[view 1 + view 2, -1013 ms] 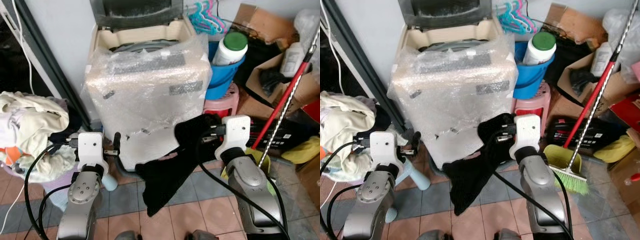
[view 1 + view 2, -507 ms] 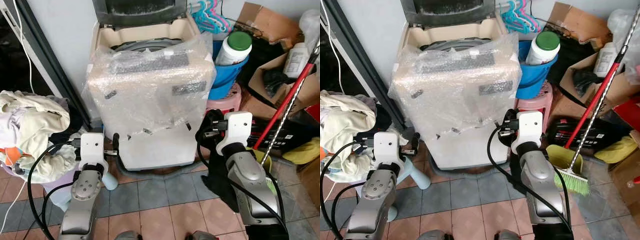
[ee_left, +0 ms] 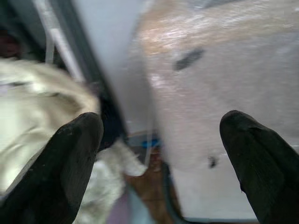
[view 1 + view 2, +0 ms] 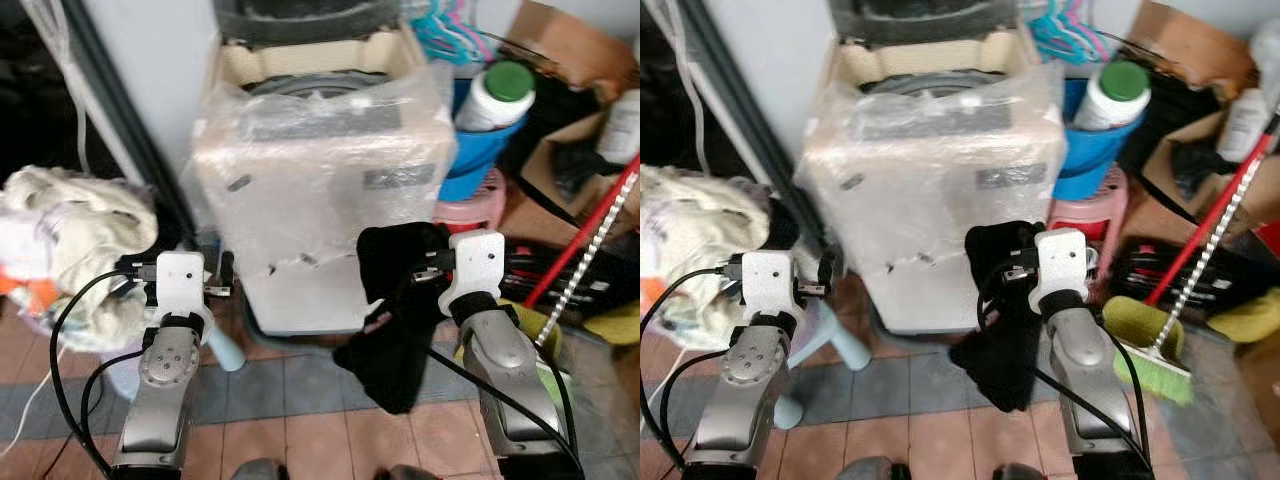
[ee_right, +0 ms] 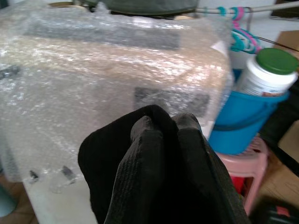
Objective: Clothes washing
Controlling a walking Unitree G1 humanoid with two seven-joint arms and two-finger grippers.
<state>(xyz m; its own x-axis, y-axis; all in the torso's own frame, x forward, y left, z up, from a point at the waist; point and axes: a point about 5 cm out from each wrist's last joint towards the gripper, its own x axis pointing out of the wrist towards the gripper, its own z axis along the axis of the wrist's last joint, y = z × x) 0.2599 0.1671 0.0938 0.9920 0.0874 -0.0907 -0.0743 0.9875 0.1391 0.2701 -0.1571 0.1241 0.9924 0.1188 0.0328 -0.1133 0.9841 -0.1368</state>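
A top-loading washing machine (image 4: 322, 170) wrapped in bubble wrap stands ahead with its lid up. A black garment (image 4: 392, 310) hangs in front of the machine's lower right corner, and my right gripper (image 4: 415, 268) is shut on it. In the right wrist view the fingers show in front of the cloth (image 5: 159, 168). My left gripper (image 4: 224, 285) hovers low by the machine's left front corner. It is open, with its fingers (image 3: 70, 163) wide apart and nothing between them. A pile of pale laundry (image 4: 70, 240) lies at the left.
Right of the machine, a blue bucket (image 4: 480, 150) holding a white green-capped bottle (image 4: 495, 95) sits on a pink stool (image 4: 470, 205). A red-handled broom (image 4: 590, 240), cardboard boxes (image 4: 565, 40) and hangers (image 4: 445, 35) crowd the right side. A dark door frame stands at the left.
The black garment swung from beneath my right forearm back to the left of the wrist, in front of the machine. The camera shifted and the picture is blurred.
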